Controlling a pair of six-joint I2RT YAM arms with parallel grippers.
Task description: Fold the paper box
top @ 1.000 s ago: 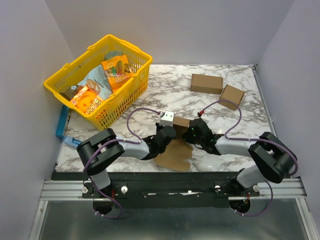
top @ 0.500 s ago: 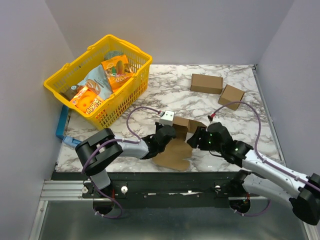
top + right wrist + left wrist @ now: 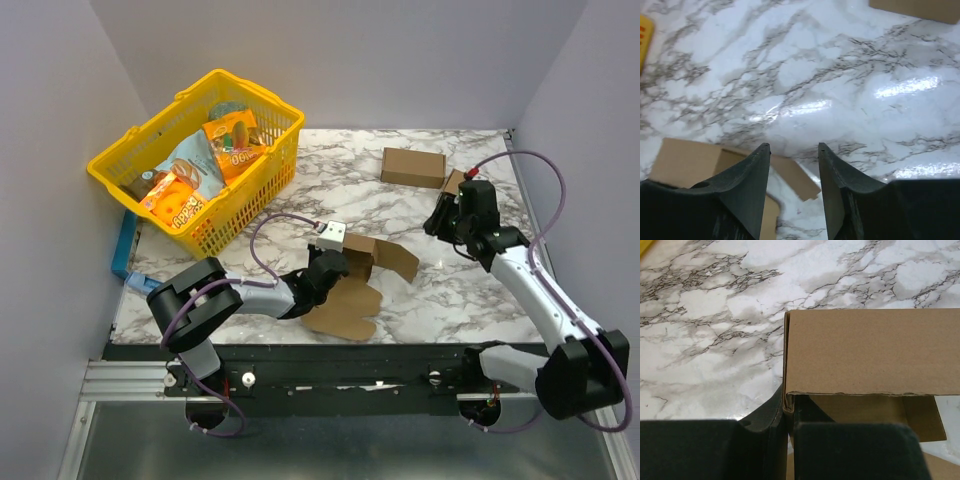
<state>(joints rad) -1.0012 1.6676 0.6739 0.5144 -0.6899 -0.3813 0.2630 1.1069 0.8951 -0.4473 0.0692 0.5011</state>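
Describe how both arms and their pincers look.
The left arm and right arm share black joints and pale grey links, each trailing a purple cable. The left pincer and right pincer have dark matte fingers, wedge-shaped on the right.

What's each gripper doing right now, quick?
Left gripper: closed, pinching a wall of the paper box.
Right gripper: open, holding nothing.

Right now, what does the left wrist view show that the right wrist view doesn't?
Left wrist only: the left gripper pinching a wall of the paper box. Right wrist only: the right gripper open and empty, a cardboard cuboid at the top edge, a sliver of yellow basket. Both: the paper box and the marble table.
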